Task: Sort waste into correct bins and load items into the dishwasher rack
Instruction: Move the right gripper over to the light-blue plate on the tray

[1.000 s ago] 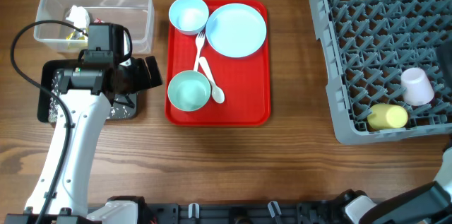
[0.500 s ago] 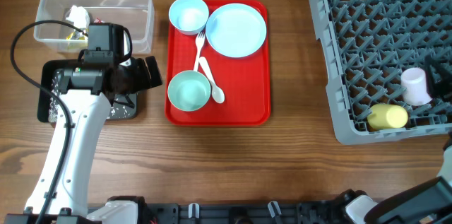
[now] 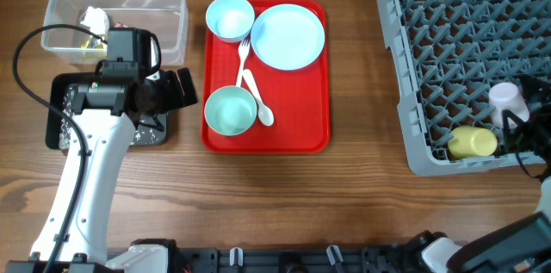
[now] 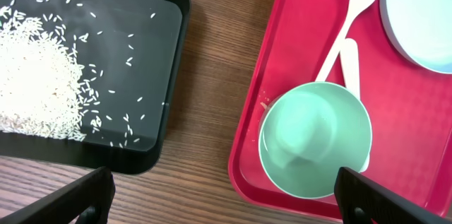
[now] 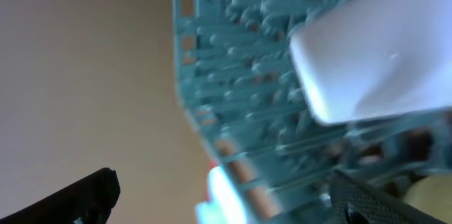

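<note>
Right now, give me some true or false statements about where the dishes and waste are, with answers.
1. The pink cup and the yellow cup are in the dishwasher rack. True.
2. Loose rice sits in the black tray. True.
3. The fork lies in the black tray. False: it lies on the red tray.
4. The left gripper is shut on the fork. False: it is open, holding nothing.
5. The round plate stands in the dishwasher rack. False: it lies on the red tray.
</note>
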Action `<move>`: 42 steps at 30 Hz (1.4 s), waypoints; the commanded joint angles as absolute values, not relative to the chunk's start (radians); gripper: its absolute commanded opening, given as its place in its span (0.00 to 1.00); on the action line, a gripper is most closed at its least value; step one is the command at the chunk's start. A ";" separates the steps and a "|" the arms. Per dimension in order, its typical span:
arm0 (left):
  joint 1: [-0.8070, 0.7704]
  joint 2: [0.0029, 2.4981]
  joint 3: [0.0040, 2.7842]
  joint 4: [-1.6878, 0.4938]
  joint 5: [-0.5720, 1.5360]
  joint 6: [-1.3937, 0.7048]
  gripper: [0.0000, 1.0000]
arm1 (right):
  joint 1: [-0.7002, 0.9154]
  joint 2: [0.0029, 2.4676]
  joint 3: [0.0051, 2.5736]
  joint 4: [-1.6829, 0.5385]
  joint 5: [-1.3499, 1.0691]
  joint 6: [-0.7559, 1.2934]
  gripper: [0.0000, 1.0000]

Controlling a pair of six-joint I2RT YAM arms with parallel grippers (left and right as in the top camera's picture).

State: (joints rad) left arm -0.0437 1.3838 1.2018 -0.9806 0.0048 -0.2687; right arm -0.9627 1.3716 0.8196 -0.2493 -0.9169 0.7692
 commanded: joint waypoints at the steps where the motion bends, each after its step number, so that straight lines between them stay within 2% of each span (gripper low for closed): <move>1: -0.041 1.392 1.210 -0.978 0.010 -0.271 1.00 | -0.955 1.234 0.869 -0.331 -0.706 0.458 1.00; 7: -0.042 1.392 1.210 -0.986 0.009 -0.270 1.00 | -0.857 1.063 0.915 -0.406 -0.564 0.345 1.00; 12: -0.042 1.392 1.210 -0.985 0.009 -0.271 1.00 | -0.656 1.004 0.942 -0.458 -0.490 0.227 1.00; 20: -0.042 1.392 1.210 -0.984 0.009 -0.270 1.00 | -0.325 1.055 1.135 -0.699 -0.371 0.132 1.00; 26: -0.042 1.392 1.210 -0.980 0.009 -0.270 1.00 | -0.109 1.193 1.398 -0.892 -0.318 0.132 1.00; 32: -0.042 1.392 1.210 -0.969 0.009 -0.270 1.00 | 0.119 1.452 1.645 -1.024 -0.262 0.139 1.00; 38: -0.042 1.392 1.210 -0.961 0.009 -0.270 1.00 | 0.239 1.721 1.720 -0.955 -0.272 0.203 1.00; 42: -0.042 1.392 1.210 -0.958 0.009 -0.270 1.00 | 0.246 1.870 1.720 -0.816 -0.425 0.230 1.00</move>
